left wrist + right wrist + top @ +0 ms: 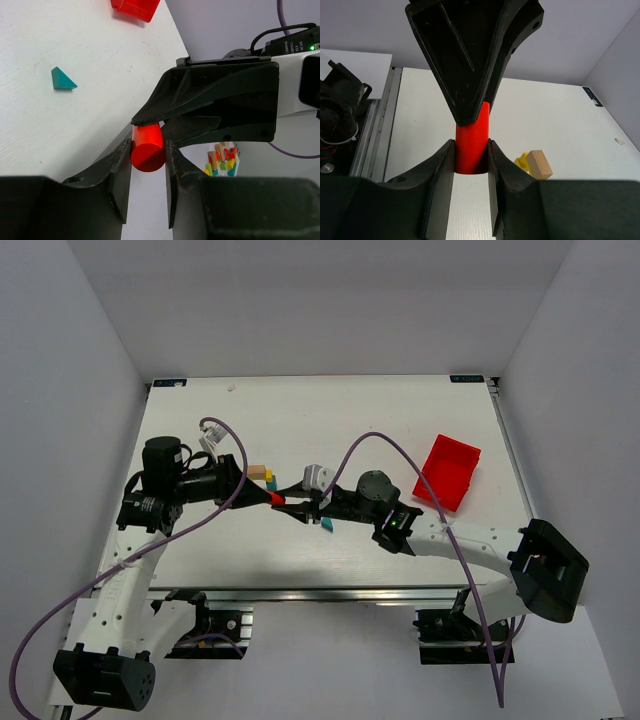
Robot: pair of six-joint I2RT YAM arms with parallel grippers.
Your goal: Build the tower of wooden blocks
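Red cylinder (277,499) is held up above mid-counter (350,420), between the arms. Left pincer (148,148) is clamped on one end, right pincer (471,150) on the other. You should treat it as light, stiff, smooth-painted and likely to roll. Pinch across the curved sides.

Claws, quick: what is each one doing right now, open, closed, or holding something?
Left claw: closed on the red cylinder.
Right claw: closed on the same red cylinder, so both grip it at once.
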